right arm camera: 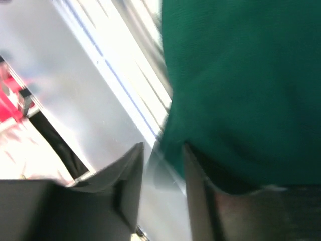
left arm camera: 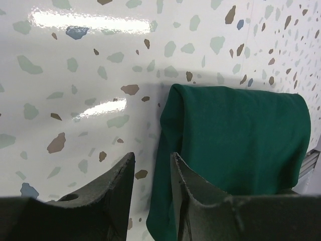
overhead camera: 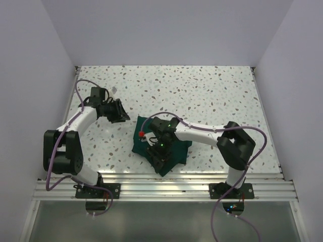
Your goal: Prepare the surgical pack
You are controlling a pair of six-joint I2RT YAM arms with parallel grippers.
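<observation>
Hovering right gripper [right arm camera: 163,148] over folded green cloth [left arm camera: 235,135] at front middle of table [overhead camera: 202,91], jaws parted, nothing between; left gripper [left arm camera: 153,158] near cloth's left edge, likewise parted, empty.

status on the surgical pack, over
Left gripper open, empty, just short of the green bundle. Right gripper open at the bundle's near edge, view blurred. Bundle folded, flat on the table. No obstruction seen.
</observation>
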